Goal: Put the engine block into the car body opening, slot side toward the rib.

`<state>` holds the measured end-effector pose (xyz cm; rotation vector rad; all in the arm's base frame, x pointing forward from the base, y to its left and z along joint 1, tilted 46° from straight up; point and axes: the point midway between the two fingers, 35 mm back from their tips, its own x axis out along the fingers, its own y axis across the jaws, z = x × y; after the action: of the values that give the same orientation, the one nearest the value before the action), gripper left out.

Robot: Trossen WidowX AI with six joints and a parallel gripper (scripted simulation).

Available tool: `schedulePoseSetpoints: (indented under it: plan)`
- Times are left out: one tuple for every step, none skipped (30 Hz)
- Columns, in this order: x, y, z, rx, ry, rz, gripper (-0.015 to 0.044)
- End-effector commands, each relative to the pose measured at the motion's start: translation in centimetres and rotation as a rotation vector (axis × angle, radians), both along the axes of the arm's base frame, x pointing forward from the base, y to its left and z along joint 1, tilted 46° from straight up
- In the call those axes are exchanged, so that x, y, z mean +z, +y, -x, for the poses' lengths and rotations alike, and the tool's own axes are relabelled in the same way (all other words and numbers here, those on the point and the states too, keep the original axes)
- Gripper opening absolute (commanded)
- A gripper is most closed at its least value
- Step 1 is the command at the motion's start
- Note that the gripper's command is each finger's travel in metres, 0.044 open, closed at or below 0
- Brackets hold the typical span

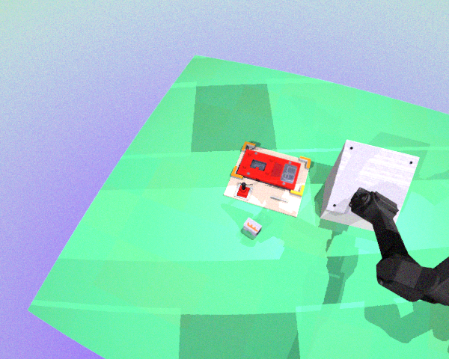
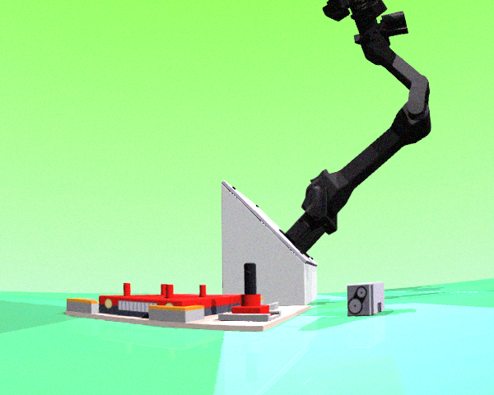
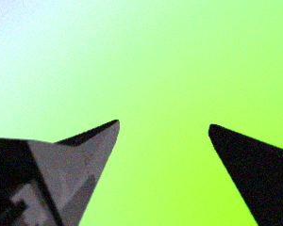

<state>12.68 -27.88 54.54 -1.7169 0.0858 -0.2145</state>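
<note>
Toward the middle of the desk [image 1: 139, 216] [image 2: 111, 361], well in from its left corner in the top view, the engine block [image 1: 252, 226] [image 2: 365, 299] stands just off the pale board [image 1: 265, 189] [image 2: 287, 316]. On that board lies the red car body [image 1: 271, 168] [image 2: 188, 299], the block not yet in it. The gripper [image 2: 368, 6] [image 3: 162, 125] is high up, its 2 fingers wide apart with nothing between. Step 1, fetching the block, seems in hand; next calls for lowering over it, squaring to its sides, and checking the slot's direction.
</note>
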Motion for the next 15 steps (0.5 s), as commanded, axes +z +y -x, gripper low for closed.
schedulePoseSetpoints:
  plan:
    - [0.0,0.0,0.0,0.0,0.0,0.0,0.0426]
    - [0.0,0.0,0.0,0.0,-0.002,0.0,0.044]
    - [0.1,0.0,-0.2,0.0,-0.006,0.0,0.044]
    - [0.3,0.1,-0.4,0.0,-0.014,0.001,0.044]
    - [0.5,0.1,-0.6,0.0,-0.023,0.001,0.044]
    - [0.7,0.2,-0.9,0.001,-0.033,0.001,0.044]
    - [0.8,0.2,-1.1,0.004,-0.042,-0.009,0.044]
    - [0.9,0.2,-1.4,0.007,-0.05,-0.018,0.044]
    - [1.0,0.2,-1.6,0.01,-0.059,-0.03,0.044]
    - [0.9,0.1,-1.9,0.018,-0.063,-0.054,0.044]
    - [0.7,0.1,-2.1,0.025,-0.067,-0.078,0.044]
    - [0.8,0.1,-2.2,0.025,-0.071,-0.077,0.044]
    - [0.9,0.0,-2.3,0.023,-0.078,-0.075,0.044]
    - [1.1,0.0,-2.5,0.021,-0.088,-0.071,0.044]
    - [1.2,0.0,-2.7,0.019,-0.098,-0.068,0.044]
